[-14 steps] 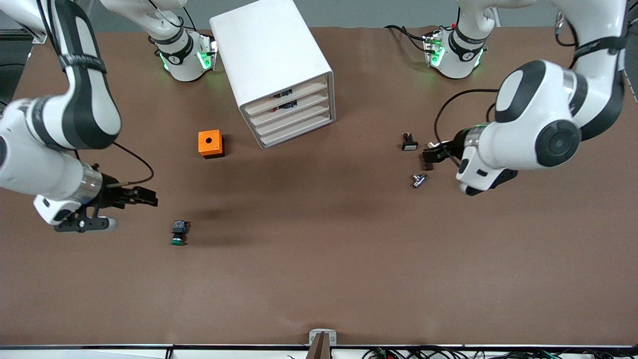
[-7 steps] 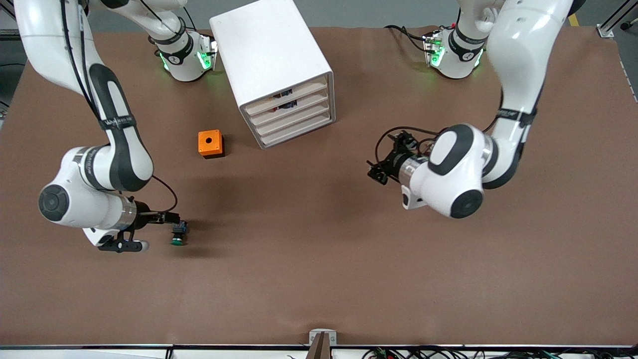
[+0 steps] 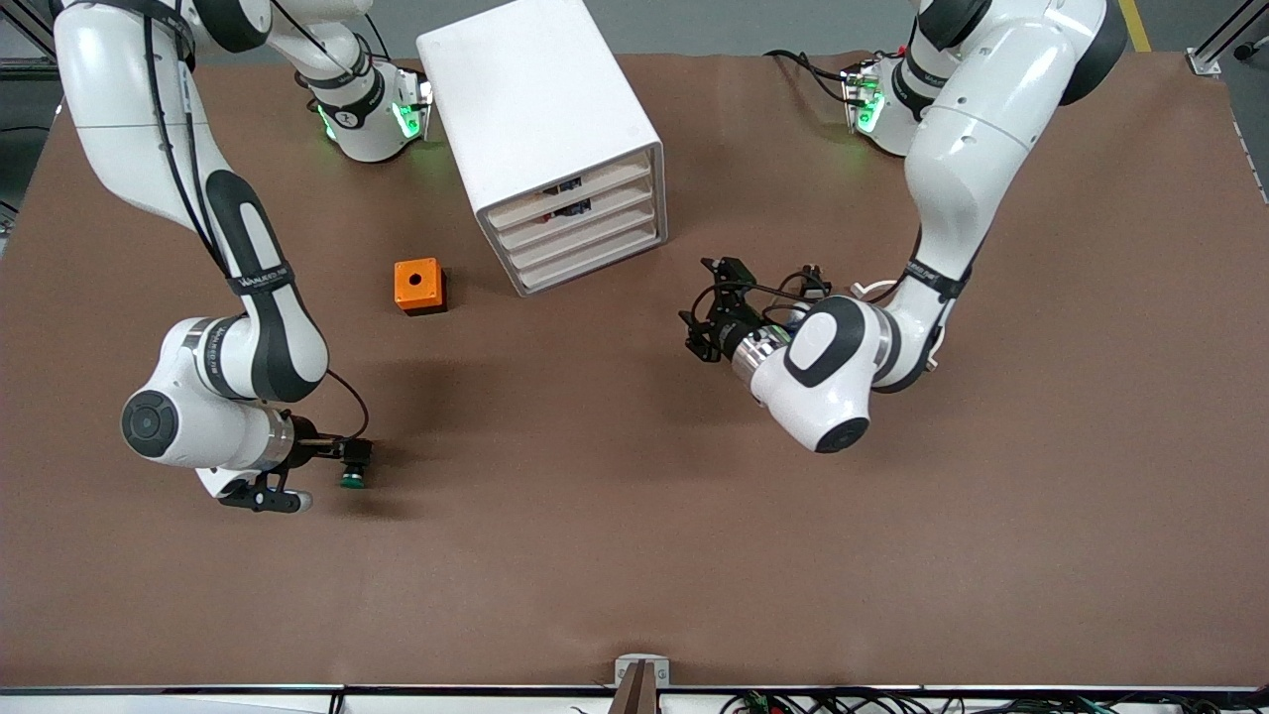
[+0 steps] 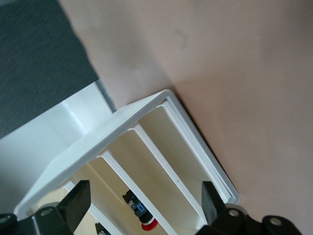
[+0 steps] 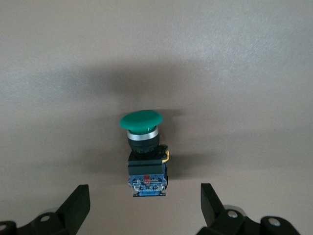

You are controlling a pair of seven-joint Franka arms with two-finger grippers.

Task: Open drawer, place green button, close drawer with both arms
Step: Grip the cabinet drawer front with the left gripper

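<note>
The button lies on its side on the brown table toward the right arm's end, green cap toward the front camera. My right gripper is low at it and open. In the right wrist view the button lies just ahead of the spread fingers, untouched by my right gripper. The white cabinet stands at the back, and the drawer, third down, is shut. My left gripper is open and empty over the table, facing the cabinet front, as the left wrist view shows.
An orange box with a round hole sits beside the cabinet, nearer the right arm. A small black switch peeks out by the left arm's wrist. A red-capped button lies in an upper drawer.
My right gripper has dropped and moved in to the button, fingers open. My left arm has swung from the small parts toward the cabinet front.
</note>
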